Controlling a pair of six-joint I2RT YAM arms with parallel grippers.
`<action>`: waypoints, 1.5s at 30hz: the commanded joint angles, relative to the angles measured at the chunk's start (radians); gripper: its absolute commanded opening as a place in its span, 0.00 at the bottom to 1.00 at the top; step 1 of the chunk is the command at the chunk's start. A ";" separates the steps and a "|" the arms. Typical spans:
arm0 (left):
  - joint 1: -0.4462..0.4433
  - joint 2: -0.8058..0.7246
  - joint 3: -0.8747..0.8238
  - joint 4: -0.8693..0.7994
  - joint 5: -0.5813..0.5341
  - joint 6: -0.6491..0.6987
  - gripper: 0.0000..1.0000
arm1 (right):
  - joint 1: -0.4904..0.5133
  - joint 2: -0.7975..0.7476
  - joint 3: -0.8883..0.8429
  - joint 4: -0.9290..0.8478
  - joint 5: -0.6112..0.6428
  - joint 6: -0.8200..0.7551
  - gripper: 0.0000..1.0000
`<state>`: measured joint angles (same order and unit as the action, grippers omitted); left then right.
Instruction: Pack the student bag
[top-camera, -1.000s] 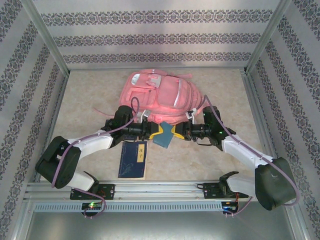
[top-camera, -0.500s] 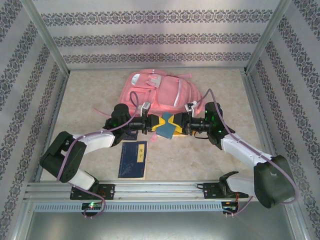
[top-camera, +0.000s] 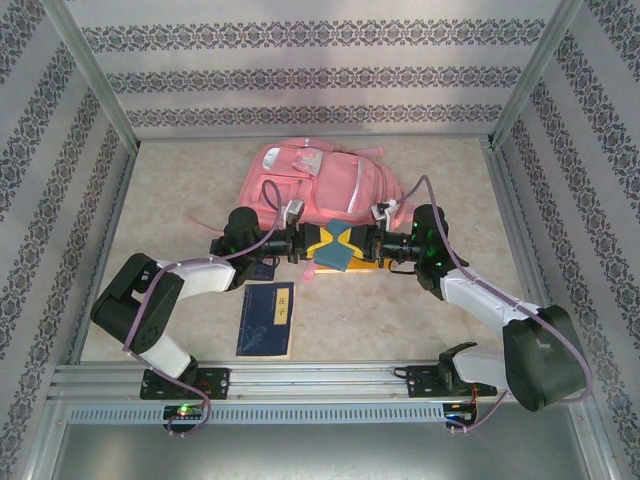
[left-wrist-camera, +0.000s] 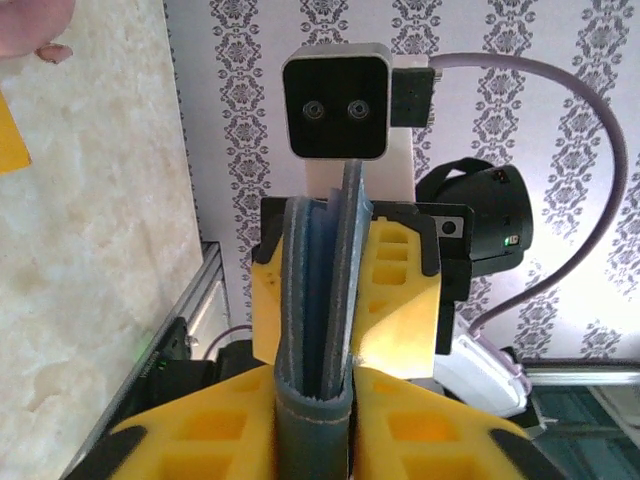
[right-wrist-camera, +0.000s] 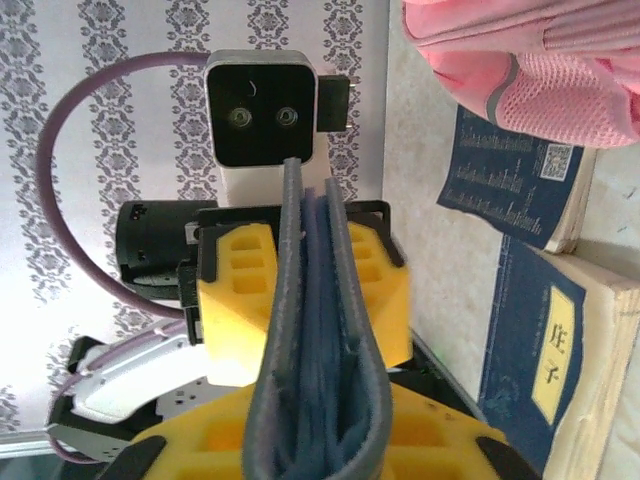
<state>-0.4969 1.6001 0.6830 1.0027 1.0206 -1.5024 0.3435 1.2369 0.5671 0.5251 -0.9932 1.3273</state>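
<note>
The student bag (top-camera: 318, 185) lies flat at the back of the table, big and pink; its edge also appears top right in the right wrist view (right-wrist-camera: 520, 60). Just in front of it, a blue-grey felt pouch (top-camera: 335, 256) hangs between both grippers. My left gripper (top-camera: 318, 244) is shut on one end of the pouch (left-wrist-camera: 313, 330), its own yellow fingers (left-wrist-camera: 200, 440) pressing on both sides. My right gripper (top-camera: 353, 244) is shut on the other end of the pouch (right-wrist-camera: 315, 300), facing the left one.
A dark blue book with a yellow label (top-camera: 266, 318) lies near the front, left of centre. A second dark blue book (right-wrist-camera: 515, 185) lies partly under the bag's edge. Patterned walls and metal rails (top-camera: 300, 378) enclose the table.
Both grippers have carried the pouch a little further back, toward the student bag. The right jaws, looser earlier, have closed on the pouch.
</note>
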 joint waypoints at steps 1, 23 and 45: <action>0.026 -0.003 0.041 -0.065 0.009 0.047 0.38 | -0.031 -0.031 0.002 -0.042 -0.003 -0.049 0.08; -0.004 0.534 1.241 -1.515 -0.454 0.899 0.49 | -0.109 -0.267 0.364 -1.414 0.654 -0.693 0.08; -0.045 0.834 1.569 -1.439 -0.391 0.796 0.29 | -0.108 -0.264 0.315 -1.402 0.631 -0.692 0.08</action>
<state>-0.5304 2.4126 2.2169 -0.4419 0.6022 -0.6846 0.2390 0.9787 0.8959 -0.8829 -0.3634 0.6529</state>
